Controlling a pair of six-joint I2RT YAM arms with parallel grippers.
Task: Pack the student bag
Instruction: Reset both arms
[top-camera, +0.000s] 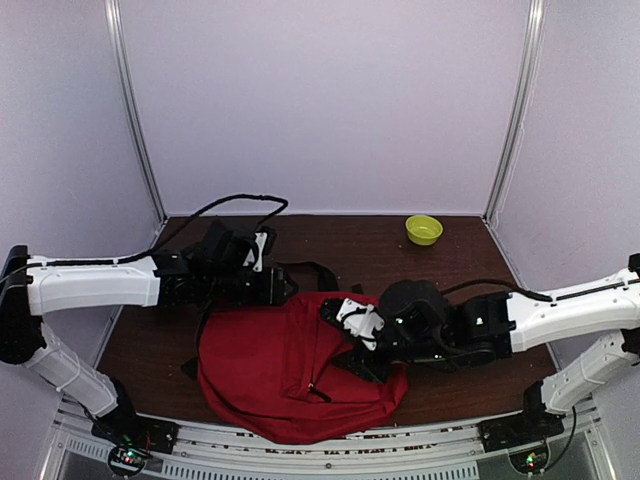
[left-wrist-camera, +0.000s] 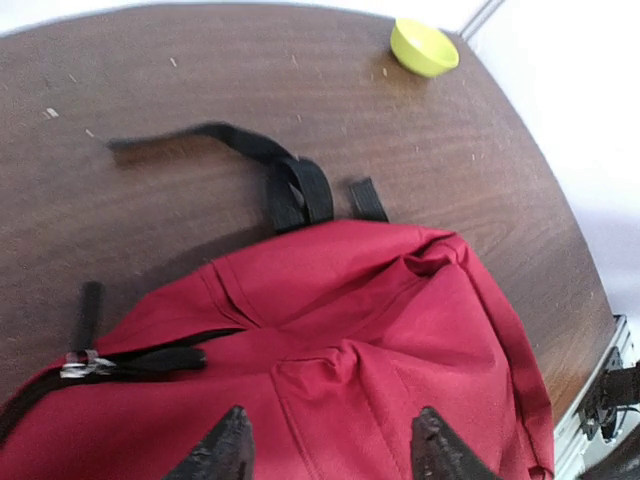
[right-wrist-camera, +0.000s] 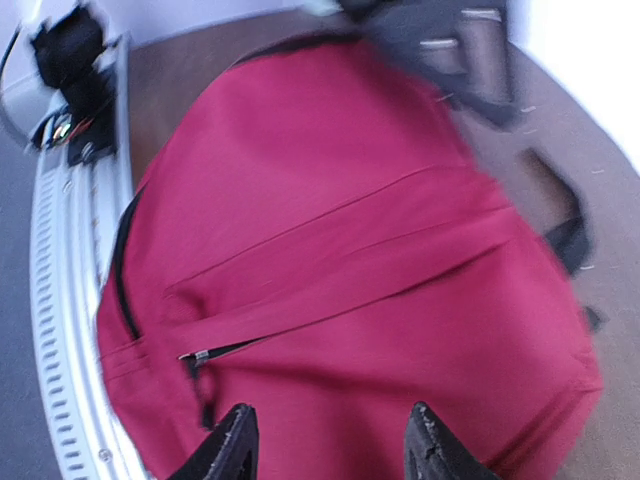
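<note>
The student bag (top-camera: 285, 365), a large red backpack with black zippers and straps, lies flat near the table's front edge. My left gripper (left-wrist-camera: 330, 448) is open and empty above the bag's top end (left-wrist-camera: 380, 330), near its black straps (left-wrist-camera: 290, 180). My right gripper (right-wrist-camera: 328, 445) is open and empty above the bag's front (right-wrist-camera: 330, 230), close to the front pocket zipper pull (right-wrist-camera: 198, 362). In the top view the left gripper (top-camera: 285, 285) is at the middle of the bag's back edge and the right gripper (top-camera: 352, 322) is over its right side.
A small yellow-green bowl (top-camera: 423, 229) stands at the back right of the brown table (top-camera: 470, 260); it also shows in the left wrist view (left-wrist-camera: 424, 47). A black cable (top-camera: 225, 203) loops behind the left arm. The metal rail (right-wrist-camera: 65, 300) runs along the front edge.
</note>
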